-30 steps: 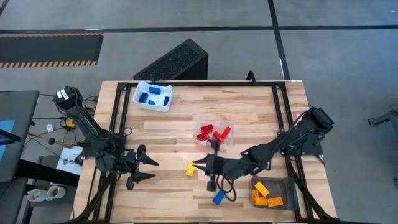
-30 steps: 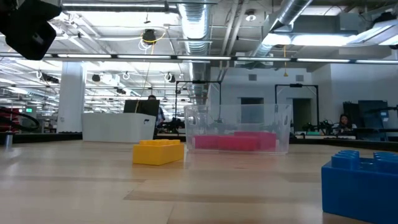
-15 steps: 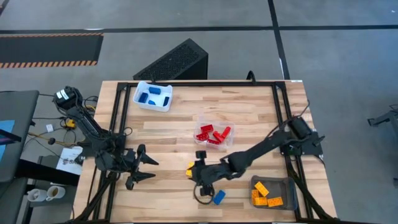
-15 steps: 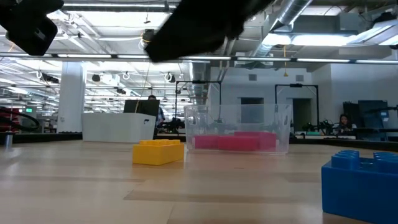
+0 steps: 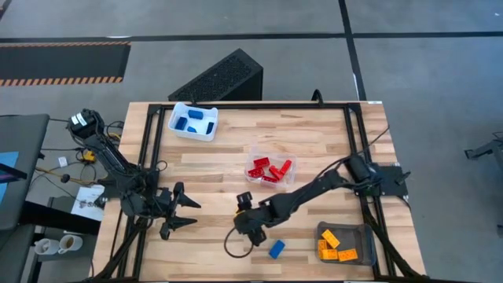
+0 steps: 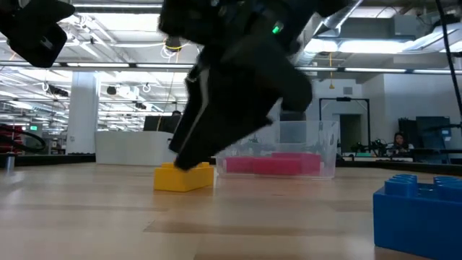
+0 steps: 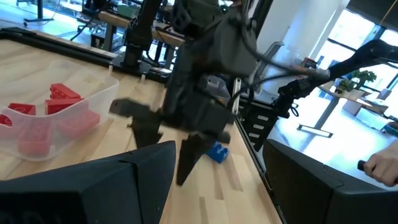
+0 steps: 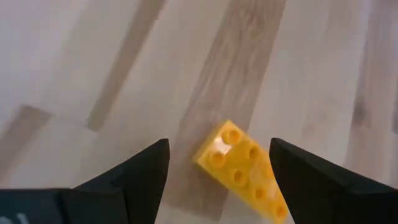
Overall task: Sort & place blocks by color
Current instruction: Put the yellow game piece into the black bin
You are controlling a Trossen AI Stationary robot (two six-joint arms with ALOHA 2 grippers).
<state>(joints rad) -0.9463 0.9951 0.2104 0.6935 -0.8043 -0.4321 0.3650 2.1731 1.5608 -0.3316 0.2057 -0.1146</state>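
Yellow block (image 8: 244, 163) sits lower-centre w/ right gripper (image 8: 217, 180) spread over it; I'd square up diag before pinching.

Both arms are dark, nearly black, built of slim jointed links. The left arm (image 5: 110, 169) ends in a gripper (image 5: 185, 214) with two pointed, tapering fingers; a white label sits on its base joint. The right arm (image 5: 330, 185) carries a thin black cable looping off its wrist, and a small green light glows on its bulky gripper (image 6: 189, 154). Its fingers (image 8: 140, 171) are flat, matte and wedge-shaped.
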